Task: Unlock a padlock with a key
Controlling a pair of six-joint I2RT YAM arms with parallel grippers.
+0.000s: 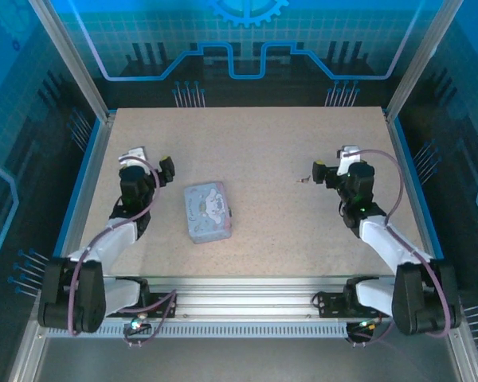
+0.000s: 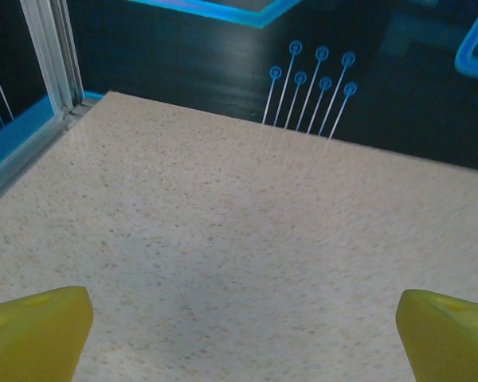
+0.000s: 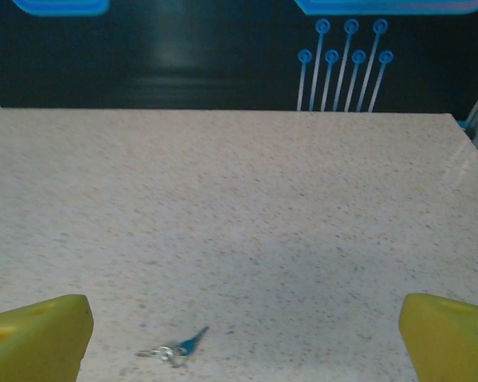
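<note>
Both grippers stand as wide open as they go and grip nothing. The left gripper shows its yellow fingers at the two bottom corners of its wrist view with only bare speckled table between them. The right gripper is spread the same way. The key, blue-headed on a small ring, lies flat on the table just ahead of the right gripper and left of its centre line. That arm looks best placed to fetch it, and the wide spread suits coming down around so thin a thing. The pale blue tin sits nearer the left arm, well apart from the key. The padlock I take to be the tiny dark speck on the tin's right edge, though it is too small to be sure. If so, the left arm would probably steady the tin. Open tabletop lies between the arms and beyond them. The blue side rails and metal posts stand close outside each arm, so inward moves have the freer room.
</note>
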